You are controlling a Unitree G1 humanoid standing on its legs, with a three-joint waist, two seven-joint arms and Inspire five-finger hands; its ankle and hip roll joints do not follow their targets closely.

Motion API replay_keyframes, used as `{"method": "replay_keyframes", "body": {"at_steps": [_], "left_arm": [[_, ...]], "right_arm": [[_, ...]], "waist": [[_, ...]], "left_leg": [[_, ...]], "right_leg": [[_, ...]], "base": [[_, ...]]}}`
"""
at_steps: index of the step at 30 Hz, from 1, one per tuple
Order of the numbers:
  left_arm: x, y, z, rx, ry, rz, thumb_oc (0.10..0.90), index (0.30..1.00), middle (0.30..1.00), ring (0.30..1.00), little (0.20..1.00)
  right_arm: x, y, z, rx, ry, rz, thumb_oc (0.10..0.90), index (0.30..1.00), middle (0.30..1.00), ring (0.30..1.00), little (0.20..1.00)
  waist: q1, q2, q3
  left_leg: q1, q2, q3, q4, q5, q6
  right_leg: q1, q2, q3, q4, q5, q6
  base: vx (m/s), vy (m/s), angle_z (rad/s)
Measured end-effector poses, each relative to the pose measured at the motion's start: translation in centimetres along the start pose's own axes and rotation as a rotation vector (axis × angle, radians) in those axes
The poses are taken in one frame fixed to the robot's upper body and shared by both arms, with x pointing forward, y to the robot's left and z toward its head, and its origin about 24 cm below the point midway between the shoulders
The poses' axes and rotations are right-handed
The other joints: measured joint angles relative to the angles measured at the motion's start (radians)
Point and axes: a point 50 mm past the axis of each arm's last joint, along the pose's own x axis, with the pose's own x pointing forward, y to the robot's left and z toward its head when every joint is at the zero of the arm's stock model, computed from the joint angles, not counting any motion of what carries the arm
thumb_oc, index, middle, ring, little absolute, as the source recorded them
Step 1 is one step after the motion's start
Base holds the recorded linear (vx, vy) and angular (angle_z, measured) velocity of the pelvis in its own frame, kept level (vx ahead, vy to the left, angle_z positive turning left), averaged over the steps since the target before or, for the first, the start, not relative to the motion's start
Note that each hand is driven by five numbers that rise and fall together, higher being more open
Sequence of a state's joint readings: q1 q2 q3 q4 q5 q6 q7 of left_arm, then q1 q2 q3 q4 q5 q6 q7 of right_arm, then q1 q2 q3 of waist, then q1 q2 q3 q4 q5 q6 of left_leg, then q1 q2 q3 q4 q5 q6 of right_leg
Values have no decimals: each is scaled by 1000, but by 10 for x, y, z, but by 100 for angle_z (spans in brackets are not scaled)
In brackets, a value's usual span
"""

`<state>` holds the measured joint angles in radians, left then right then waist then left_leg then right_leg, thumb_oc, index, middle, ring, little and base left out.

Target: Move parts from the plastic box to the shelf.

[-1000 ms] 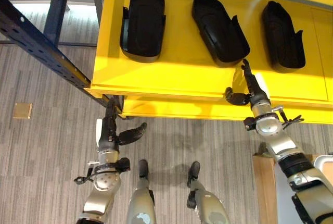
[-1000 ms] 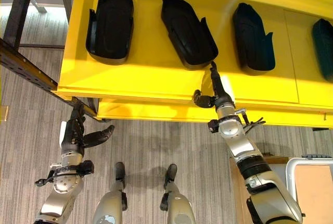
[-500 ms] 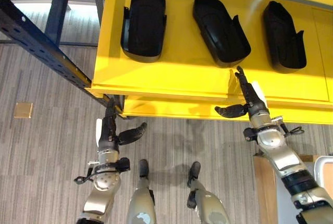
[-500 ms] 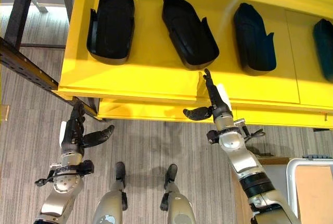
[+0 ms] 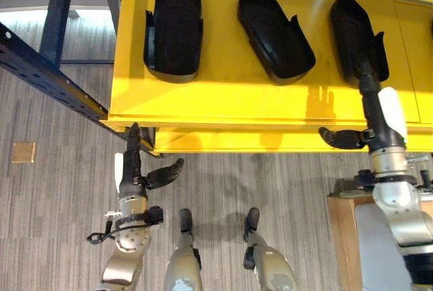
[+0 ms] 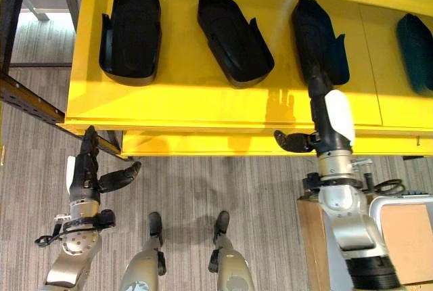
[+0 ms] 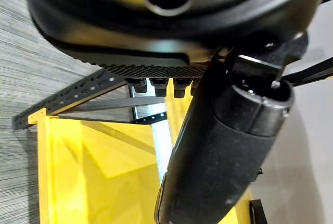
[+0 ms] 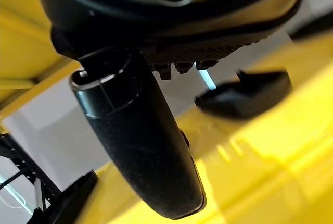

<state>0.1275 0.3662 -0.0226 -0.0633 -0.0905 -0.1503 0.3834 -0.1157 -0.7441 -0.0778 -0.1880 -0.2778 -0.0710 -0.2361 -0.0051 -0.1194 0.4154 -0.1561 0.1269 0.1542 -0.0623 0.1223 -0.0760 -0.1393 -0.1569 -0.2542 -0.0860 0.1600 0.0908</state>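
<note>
Three black parts sit in a row on the yellow shelf point(image 5: 223, 95): left part point(image 5: 174, 30), middle part point(image 5: 274, 36), right part point(image 5: 355, 37). A fourth dark part point(image 6: 414, 51) shows further right.

Your right robot hand point(image 5: 379, 118) is stretched out over the shelf's front edge, fingers straight, thumb out to the side, holding nothing. The fingertips reach the near end of the right part; I can't tell whether they touch it.

Your left robot hand point(image 5: 135, 172) hangs low below the shelf corner, fingers relaxed and spread, empty.

Judgement: the placing step looks finished or nearly so. If you nudge the right part, push with flat fingers along its length so it stays square to its neighbours. Draw the hand straight toward you, and lift clear of the shelf lip.
</note>
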Motion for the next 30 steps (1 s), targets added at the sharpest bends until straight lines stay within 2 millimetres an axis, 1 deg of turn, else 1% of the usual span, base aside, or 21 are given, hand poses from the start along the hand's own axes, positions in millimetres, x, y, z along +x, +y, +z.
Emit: {"method": "replay_keyframes", "body": {"at_steps": [2,3,5,10,13,14,16,18,22,26,28,30], "left_arm": [[-1,1,1,19,-11,0,900,1000,1000,1000,1000],[-1,1,1,19,-12,0,900,1000,1000,1000,1000],[-1,1,1,19,-11,0,900,1000,1000,1000,1000],[-2,2,0,20,-5,-2,900,1000,1000,1000,1000],[-1,0,0,18,-7,-24,900,1000,1000,1000,1000],[-1,0,1,17,-11,-34,900,1000,1000,1000,1000],[-1,0,0,21,-9,-44,900,1000,1000,1000,1000],[-1,0,0,20,-8,-45,900,1000,1000,1000,1000],[0,1,-2,22,-1,-43,900,1000,1000,1000,1000],[0,2,-3,-8,9,-37,900,1000,1000,1000,1000],[1,3,-3,-7,10,-35,900,1000,1000,1000,1000],[2,2,-1,-10,0,-36,900,1000,1000,1000,1000]], "right_arm": [[8,-16,9,-102,-89,-19,900,1000,1000,1000,1000],[11,-20,11,-133,-110,-18,900,1000,1000,1000,1000],[16,-22,15,-156,-140,-22,900,1000,1000,1000,1000],[35,-18,24,-228,-228,65,900,1000,1000,1000,1000],[49,-8,20,-268,-233,191,900,1000,1000,1000,1000],[51,-5,16,-279,-219,233,900,1000,1000,1000,1000],[57,-3,13,-340,-223,318,900,1000,1000,1000,1000],[58,-3,13,-345,-219,333,900,1000,1000,1000,1000],[71,-1,18,-359,-243,364,900,1000,1000,1000,1000],[84,-4,15,-399,-220,392,900,1000,1000,1000,1000],[91,-5,13,-430,-206,402,900,1000,1000,1000,1000],[94,-9,12,-443,-198,396,900,1000,1000,1000,1000]], "waist": [[1,0,0],[3,0,0],[7,0,0],[11,0,0],[21,0,0],[39,0,0],[38,1,0],[48,1,0],[59,1,0],[73,4,2],[72,10,6],[80,20,12]], "left_leg": [[0,2,-1,0,0,0],[0,2,0,0,0,0],[-1,3,-1,1,0,0],[-3,2,-4,1,1,0],[-4,1,-7,3,1,0],[-8,2,-14,4,1,-1],[-14,0,-17,4,3,0],[-22,-1,-24,4,5,0],[-29,-3,-26,4,6,1],[-39,-6,-38,4,9,3],[-44,-8,-45,4,11,4],[-54,-9,-55,4,13,3]], "right_leg": [[0,2,0,0,0,0],[0,2,0,0,0,0],[0,3,-1,0,0,0],[1,2,-3,0,0,0],[1,2,-5,0,0,0],[0,2,-9,0,-1,1],[-5,1,-11,0,-1,1],[-6,0,-21,0,-1,1],[-12,-2,-29,0,-1,2],[-13,-6,-38,0,-3,4],[-14,-8,-51,0,-4,5],[-18,-8,-56,0,-5,6]], "base": [[0,0,0],[0,0,0],[0,0,0],[1,-9,1],[-1,-10,2],[-2,-29,8],[0,-19,8],[0,-24,9],[1,-11,2],[9,-23,9],[3,-11,12],[4,-24,12]]}}
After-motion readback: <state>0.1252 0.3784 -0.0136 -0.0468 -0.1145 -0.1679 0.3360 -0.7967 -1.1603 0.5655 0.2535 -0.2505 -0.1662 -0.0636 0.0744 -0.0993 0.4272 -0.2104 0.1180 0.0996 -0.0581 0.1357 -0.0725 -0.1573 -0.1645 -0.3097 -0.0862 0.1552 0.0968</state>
